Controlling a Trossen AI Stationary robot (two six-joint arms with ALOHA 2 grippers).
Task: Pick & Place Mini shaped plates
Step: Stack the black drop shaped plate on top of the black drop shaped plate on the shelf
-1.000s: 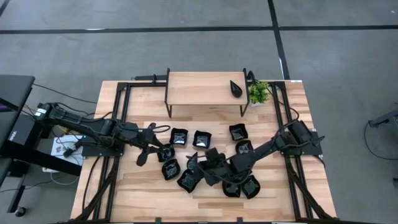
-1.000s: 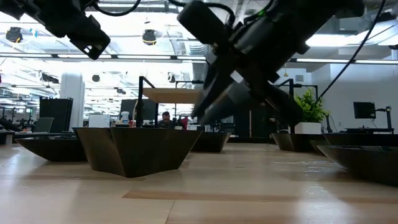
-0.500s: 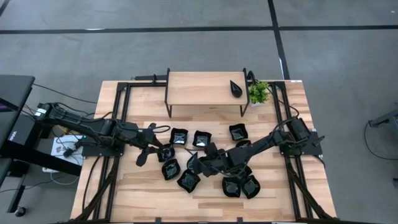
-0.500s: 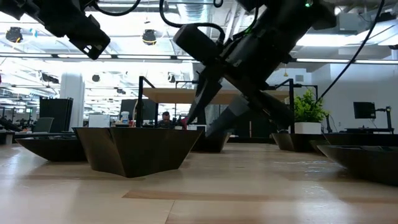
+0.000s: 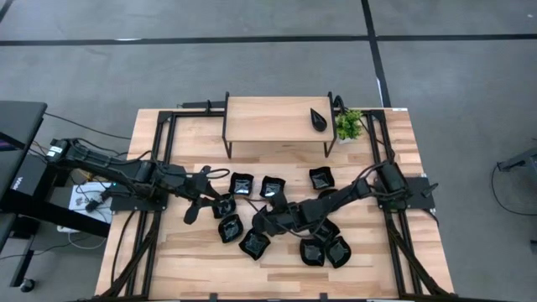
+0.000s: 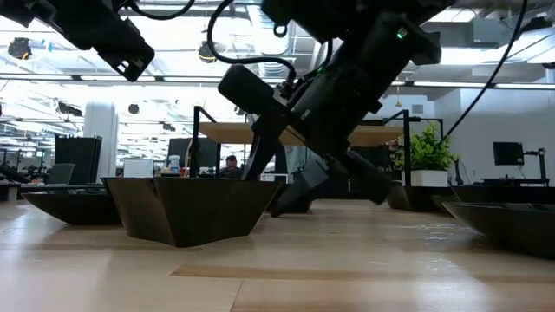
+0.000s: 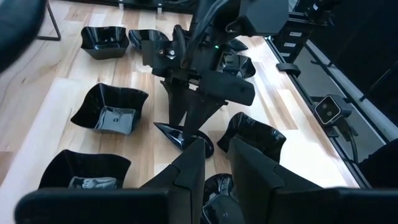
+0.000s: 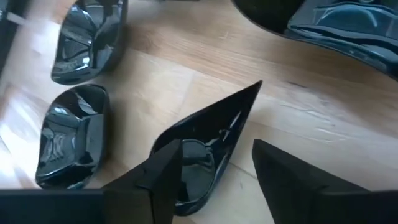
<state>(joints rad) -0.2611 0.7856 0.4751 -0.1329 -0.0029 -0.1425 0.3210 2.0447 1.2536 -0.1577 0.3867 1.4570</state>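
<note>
- Right now my right tool (image 5: 267,220) sits low at bench centre, fingers apart and straddling a teardrop plate (image 8: 208,146); in the right wrist view the near finger (image 8: 165,171) overlaps its rounded end, the other stands just off its rim. Not clamped yet, as I read it.
- Left wrist view confirms: that teardrop plate (image 7: 183,134) lies on the wood directly under the right tool's tips.
- Left tool (image 5: 200,201) waits at about 9 o'clock from the cluster, fingers parted, holding nothing.
- Remaining mini shaped plates (image 5: 270,187) are scattered over the middle of the bench, all round the right tool, several touching each other. One leaf-shaped plate (image 5: 318,120) already rests on the raised shelf (image 5: 275,117) at the far side, near the potted plant (image 5: 349,124).
- Handling, my judgement: glossy, rigid, thin-walled, light. Likely slippery under hard fingers and apt to skate or tip if pinched on the sloped wall. I would take the rim across the narrow width, near the rounded end, not at the pointed tip.
- Chipping looks possible if a plate knocks a neighbour.
- Bench (image 5: 201,260) is pale smooth wood planks with dark frame rails at both sides; little friction to hold a plate in place.
- Room beyond, low view: open workspace, ceiling lights, monitors, a person (image 6: 231,165) seated far off.
</note>
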